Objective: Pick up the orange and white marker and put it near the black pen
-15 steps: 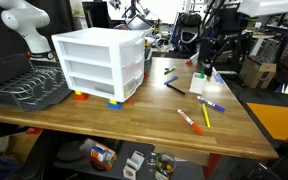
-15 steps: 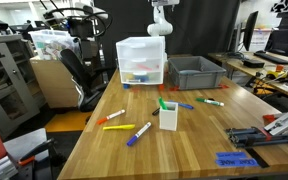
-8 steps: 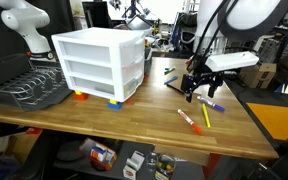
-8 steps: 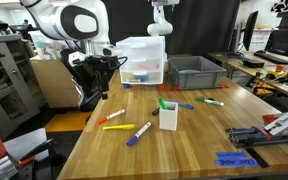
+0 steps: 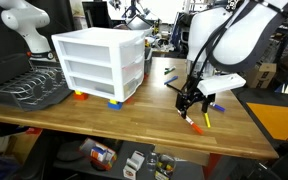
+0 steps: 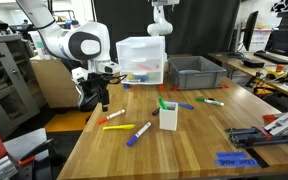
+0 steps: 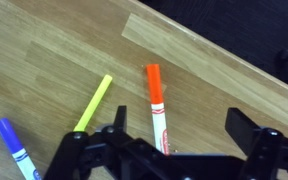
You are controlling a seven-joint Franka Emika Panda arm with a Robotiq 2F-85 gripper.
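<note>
The orange and white marker [image 7: 156, 102] lies flat on the wooden table, and in the wrist view it runs between my gripper's fingers, nearer one of them. It shows in both exterior views [image 5: 191, 120] [image 6: 111, 117]. My gripper [image 7: 180, 135] is open and empty, hovering just above the marker [image 5: 191, 101] [image 6: 102, 98]. The black pen [image 5: 175, 88] lies farther back on the table, apart from the marker. A yellow marker [image 7: 94, 102] and a purple and white marker [image 7: 12, 150] lie beside the orange one.
A white drawer unit [image 5: 99, 62] stands on the table, with a dish rack [image 5: 29, 88] next to it. A white cup [image 6: 168, 117] holding a green marker and a grey bin [image 6: 194, 70] stand further along. The table edge is close to the markers.
The arm swung in and came down over the markers. My gripper now hangs low over the orange and white marker. The markers have not moved.
</note>
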